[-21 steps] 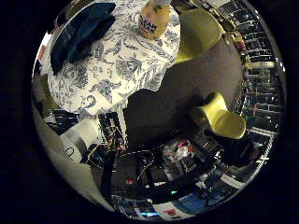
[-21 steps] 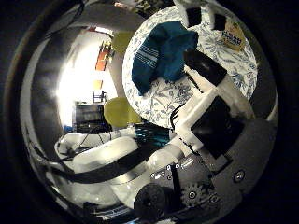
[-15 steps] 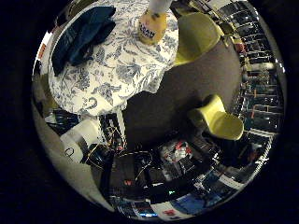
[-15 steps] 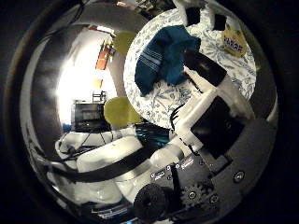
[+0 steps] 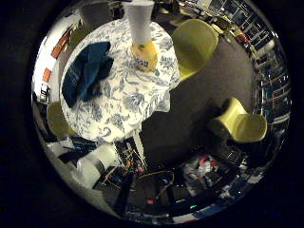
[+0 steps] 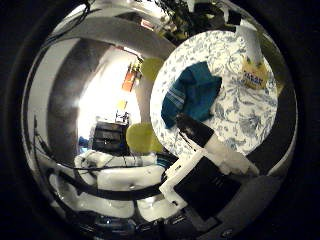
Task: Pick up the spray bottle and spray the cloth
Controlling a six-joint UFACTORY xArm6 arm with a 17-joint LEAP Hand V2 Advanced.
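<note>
A spray bottle [image 5: 142, 43] with a white top and a yellow lower body stands upright near the edge of a round table [image 5: 123, 100] covered in a blue-flowered cloth. A crumpled teal cloth [image 5: 90, 68] lies on the same table, away from the bottle. The thumb side palm view shows the bottle [image 6: 252, 60], the teal cloth [image 6: 193, 92] and the table [image 6: 235, 118] too. My right hand [image 6: 207, 158] hangs above the table, away from both things. Its white and black thumb reaches out relaxed, with nothing in it.
Yellow-green chairs [image 5: 195, 43] [image 5: 242, 119] stand on the grey floor [image 5: 185, 104] beside the table, with another [image 5: 57, 119] on its far side. Robot equipment [image 5: 142, 180] sits on the floor by the table. The arm's white body [image 6: 130, 180] fills part of the thumb side view.
Both views have shifted: the camera has moved, and the whole table with bottle and cloth now shows smaller and farther off. The bottle and cloth keep their places on the table.
</note>
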